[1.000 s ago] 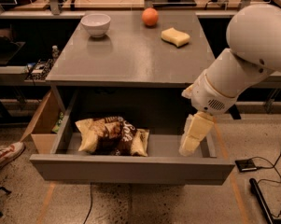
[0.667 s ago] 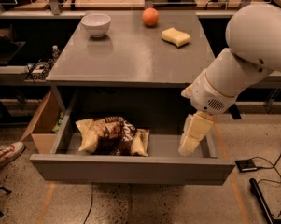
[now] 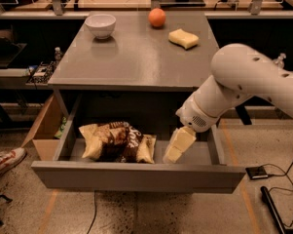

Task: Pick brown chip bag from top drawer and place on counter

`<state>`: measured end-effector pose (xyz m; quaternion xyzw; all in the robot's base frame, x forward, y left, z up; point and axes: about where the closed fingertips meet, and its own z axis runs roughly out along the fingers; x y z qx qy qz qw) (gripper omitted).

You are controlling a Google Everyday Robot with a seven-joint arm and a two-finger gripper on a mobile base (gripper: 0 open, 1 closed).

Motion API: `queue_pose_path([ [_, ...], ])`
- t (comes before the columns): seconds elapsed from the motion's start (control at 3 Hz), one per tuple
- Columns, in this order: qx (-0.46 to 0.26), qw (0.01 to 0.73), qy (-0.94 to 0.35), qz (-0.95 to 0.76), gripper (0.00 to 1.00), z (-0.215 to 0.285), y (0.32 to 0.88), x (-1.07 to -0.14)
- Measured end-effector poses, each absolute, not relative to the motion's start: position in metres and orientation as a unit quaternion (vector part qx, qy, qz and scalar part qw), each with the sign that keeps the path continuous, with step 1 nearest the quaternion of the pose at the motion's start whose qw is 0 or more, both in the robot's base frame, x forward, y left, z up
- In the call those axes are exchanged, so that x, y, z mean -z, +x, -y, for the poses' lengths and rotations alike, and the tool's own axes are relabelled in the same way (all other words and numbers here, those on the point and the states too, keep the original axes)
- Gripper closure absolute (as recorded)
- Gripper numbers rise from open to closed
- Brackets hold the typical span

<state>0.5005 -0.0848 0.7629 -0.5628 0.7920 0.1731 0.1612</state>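
Your end effector (image 3: 178, 146) hangs tip-down in the right part of the pulled-out top drawer (image 3: 136, 175), spread or closed you cannot tell, just to the right of and apart from the brown chip bag (image 3: 118, 141) lying left of the drawer's middle, below the tabletop (image 3: 136, 57).

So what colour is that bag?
The bag is dark brown, tan ends; gripper beside it. Camera view.

— How's the light where you are?
— Warm, dimmish, from overhead. The counter (image 3: 136, 57) carries a soft sheen, and the white bowl (image 3: 100, 24) casts a short shadow.
— And you?
— My gripper (image 3: 173, 154) hangs lit inside the top drawer (image 3: 136, 177); deep shade lies behind it.
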Motion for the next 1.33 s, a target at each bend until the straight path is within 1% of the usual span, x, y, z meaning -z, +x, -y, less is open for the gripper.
queue_pose_path([
  [0.67, -0.215, 0.162, -0.507, -0.819, 0.0, 0.034, 0.54, -0.716],
  [1.33, -0.221, 0.147, -0.464, -0.845, 0.0, 0.003, 0.548, -0.689],
])
